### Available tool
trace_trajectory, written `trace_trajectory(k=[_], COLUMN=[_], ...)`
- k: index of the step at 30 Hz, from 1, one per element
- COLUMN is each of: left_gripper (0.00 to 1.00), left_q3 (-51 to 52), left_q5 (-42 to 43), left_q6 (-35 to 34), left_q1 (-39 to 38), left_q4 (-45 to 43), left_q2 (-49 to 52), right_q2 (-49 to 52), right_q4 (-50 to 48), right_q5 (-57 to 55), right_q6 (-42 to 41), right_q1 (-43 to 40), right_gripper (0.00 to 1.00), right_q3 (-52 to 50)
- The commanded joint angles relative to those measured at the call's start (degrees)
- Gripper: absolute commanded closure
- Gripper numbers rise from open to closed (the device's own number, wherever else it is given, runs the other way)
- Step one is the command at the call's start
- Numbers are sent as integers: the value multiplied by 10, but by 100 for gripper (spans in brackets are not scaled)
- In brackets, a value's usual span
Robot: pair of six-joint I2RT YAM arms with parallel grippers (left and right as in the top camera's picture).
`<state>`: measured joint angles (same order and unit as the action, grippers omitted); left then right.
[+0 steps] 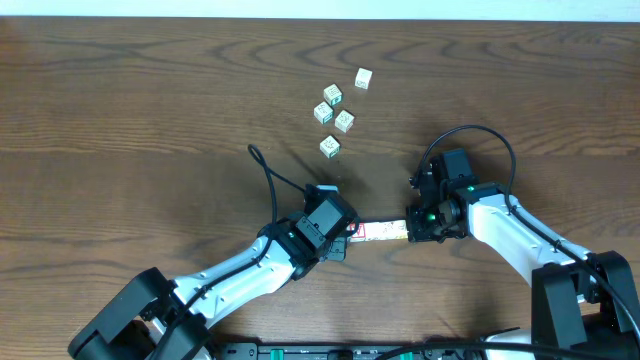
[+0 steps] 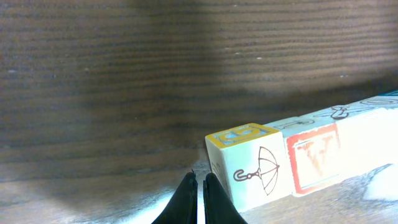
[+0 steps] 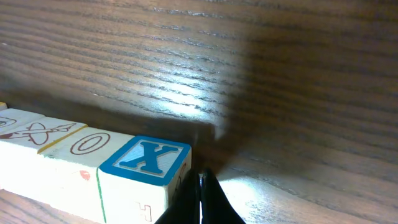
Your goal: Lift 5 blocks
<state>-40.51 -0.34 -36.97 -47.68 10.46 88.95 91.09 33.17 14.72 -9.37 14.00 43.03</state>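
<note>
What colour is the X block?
The X block is blue on top, clearest in the right wrist view.

A row of blocks (image 1: pixel 378 232) runs end to end, left to right, about midway along the table (image 1: pixel 120 100) and nearer its near edge than its far one. The left arm's fingers (image 2: pixel 214 196) sit just beside the row's left end, and the right arm's fingers (image 3: pixel 210 198) just beside its right end. Behind the row, toward the far edge, five loose cubes (image 1: pixel 332 95) lie scattered and apart from each other. One (image 1: pixel 363 78) is farthest back and right, and another (image 1: pixel 330 147) is nearest the row.
</note>
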Motion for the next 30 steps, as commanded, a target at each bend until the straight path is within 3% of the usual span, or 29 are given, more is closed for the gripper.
trace_trajectory(k=[1,13,30], left_gripper=[93,92,93], left_q3=[1,1,1], left_q5=[-7,-22,45], left_q6=[27,52,52], left_q1=[2,2,2], left_q4=[5,-13,-56], left_q2=[-2,42,54], right_q2=[3,3,3], right_q4=[0,0,-19], right_q5=[-7,-11,24], right_q6=[9,17,15], right_q1=[3,4,52], right_gripper=[99,99,99], right_q3=[0,-1,0])
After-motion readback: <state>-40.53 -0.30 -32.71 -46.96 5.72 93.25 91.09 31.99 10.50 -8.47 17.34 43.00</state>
